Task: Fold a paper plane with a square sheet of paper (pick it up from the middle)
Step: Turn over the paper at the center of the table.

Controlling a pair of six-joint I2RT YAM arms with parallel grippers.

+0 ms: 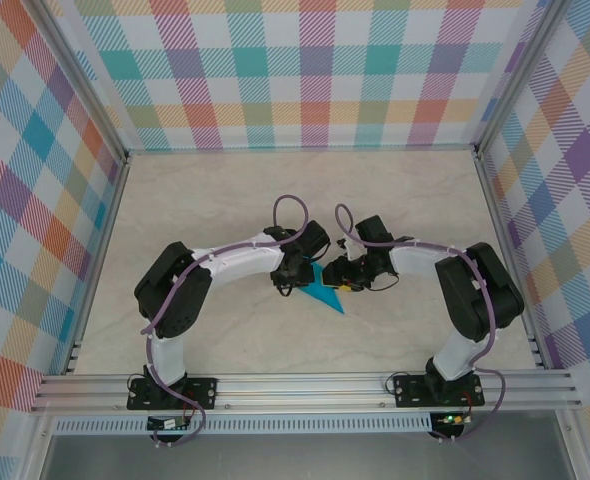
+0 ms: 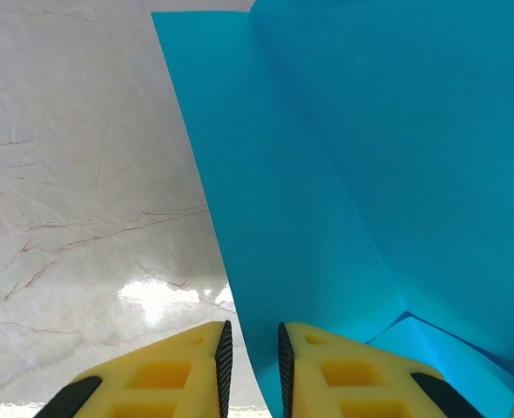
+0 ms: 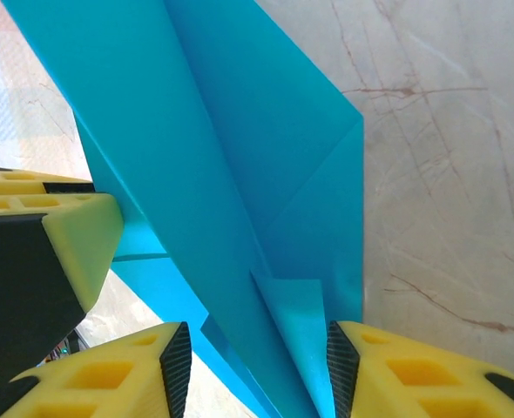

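Sheet of paper (image 1: pixel 327 296), teal, partly folded, at desk (image 1: pixel 225 190) centre. Left gripper (image 2: pixel 253 353), at its 9 o'clock, stands part open at one edge; right gripper (image 3: pixel 257 353), at 3 o'clock, straddles the crease, spread. Mid-fold; the next move likely calls for pressing that crease.

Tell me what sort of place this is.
Probably a robot test cell, not a home: a marble-look tabletop boxed in by plaid panels, an aluminium rail at its near edge carrying the left arm and right arm, and teal paper between them.
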